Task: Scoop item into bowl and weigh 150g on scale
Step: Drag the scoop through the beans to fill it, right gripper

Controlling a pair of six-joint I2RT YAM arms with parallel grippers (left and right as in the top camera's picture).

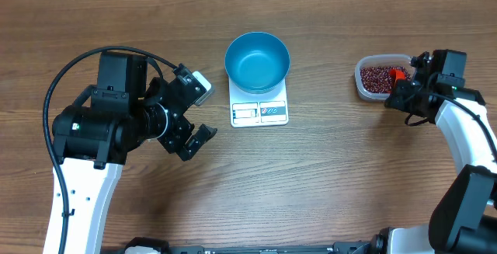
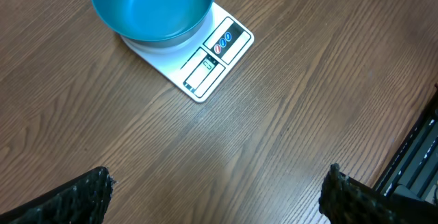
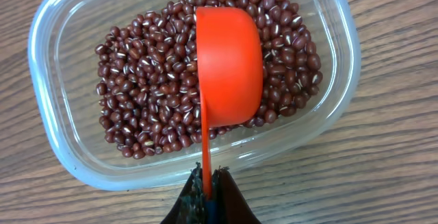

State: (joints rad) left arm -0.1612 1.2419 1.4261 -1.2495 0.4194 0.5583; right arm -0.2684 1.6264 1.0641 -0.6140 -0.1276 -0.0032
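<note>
A brown wood-grain table (image 1: 326,176) carries a small white kitchen scale (image 1: 259,113), lying on the boards a short way ahead of the left pincer (image 1: 200,113), and a clear plastic tub (image 1: 359,79) just in front of the right pincer (image 1: 405,89), well apart from the scale.

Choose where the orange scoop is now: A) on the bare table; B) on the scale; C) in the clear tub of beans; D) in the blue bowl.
C: the right gripper holds the orange scoop by its handle, its cup over the beans in the clear tub.
</note>
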